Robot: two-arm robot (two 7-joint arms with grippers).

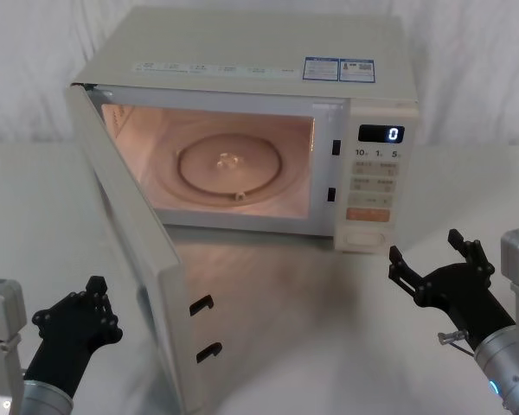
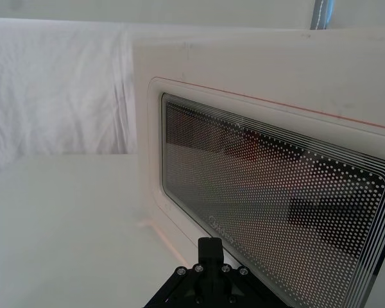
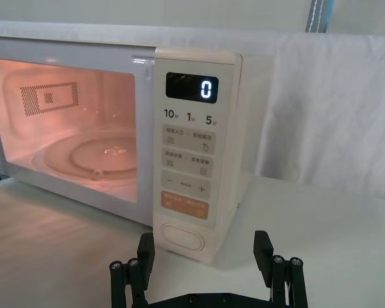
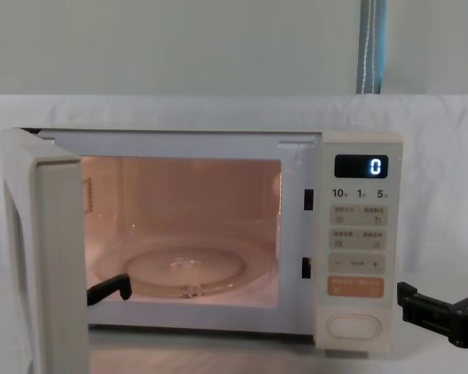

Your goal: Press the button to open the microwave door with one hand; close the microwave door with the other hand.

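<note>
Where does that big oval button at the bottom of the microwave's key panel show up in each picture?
Head view: the button, panel's bottom, right of middle.
Chest view: lower right.
Right wrist view: low, centre.
Left wrist view: not in it.
Shared landmark: the orange key just above it.

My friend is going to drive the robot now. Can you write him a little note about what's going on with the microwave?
Right gripper: open, holding nothing, hovering just in front of the button without touching it.
Left gripper: low on the left, outside the microwave door; its fingers are hard to judge.
The microwave sits at the back of the table, its inside lit, display showing 0.
Done: the door is swung wide open toward the robot's left.
Left: push the door shut with the left gripper, probably from its outer face.
</note>
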